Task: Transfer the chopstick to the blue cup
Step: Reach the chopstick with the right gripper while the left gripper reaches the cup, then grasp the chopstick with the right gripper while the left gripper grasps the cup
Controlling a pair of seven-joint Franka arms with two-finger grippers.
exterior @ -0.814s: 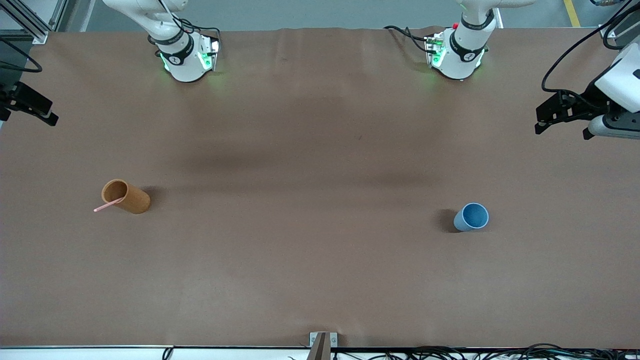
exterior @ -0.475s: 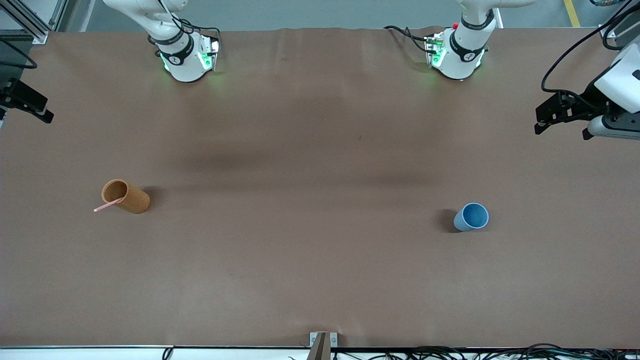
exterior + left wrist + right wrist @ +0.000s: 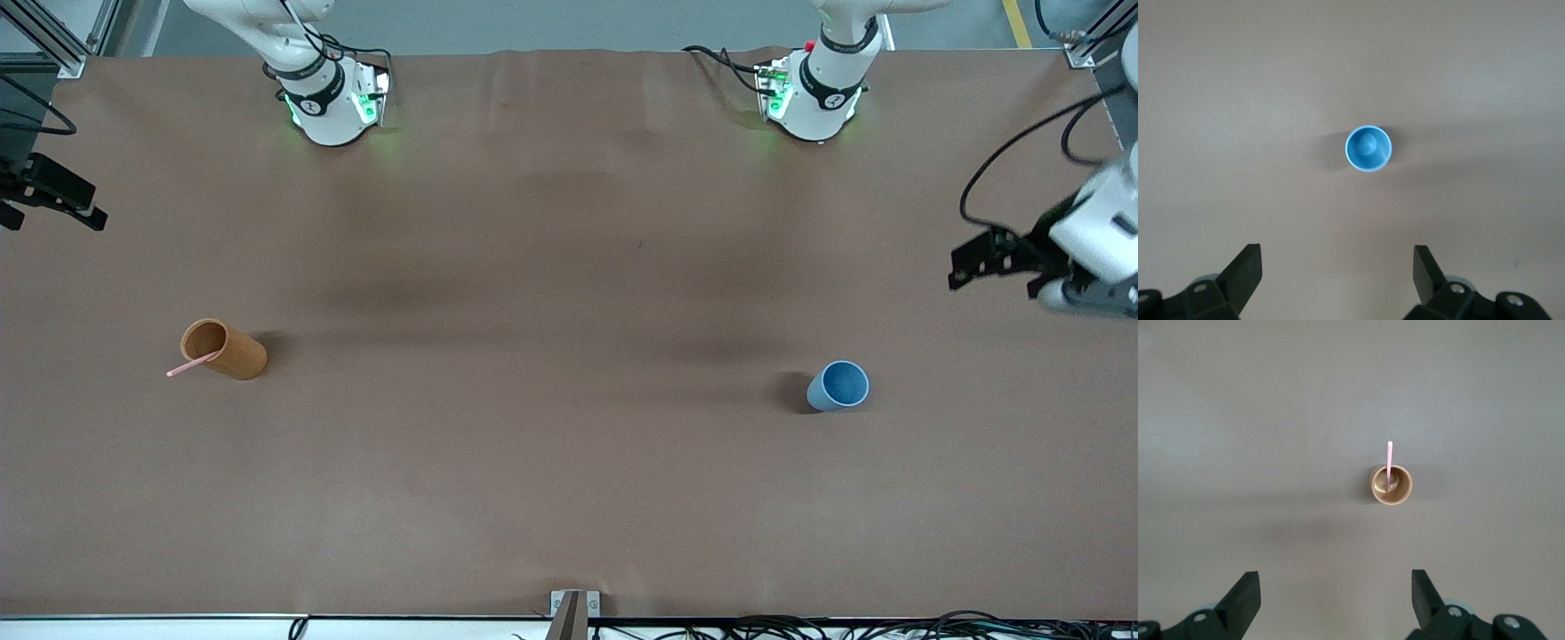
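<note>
The pale-pink chopstick leans inside the tall orange-brown cup, with its upper end poking out over the rim. That cup stands toward the right arm's end of the table. The blue cup stands upright with nothing in it toward the left arm's end. My right gripper hangs open over the table edge at the right arm's end, well apart from the orange-brown cup. My left gripper hangs open and holds nothing over the left arm's end, apart from the blue cup.
A brown cloth covers the whole table. Both arm bases stand along the table's edge farthest from the front camera. A small metal bracket and cables lie at the edge nearest that camera.
The left gripper has swung over the left arm's end of the table, closer to the blue cup. The right gripper has shifted only slightly. Cups and chopstick have not moved.
</note>
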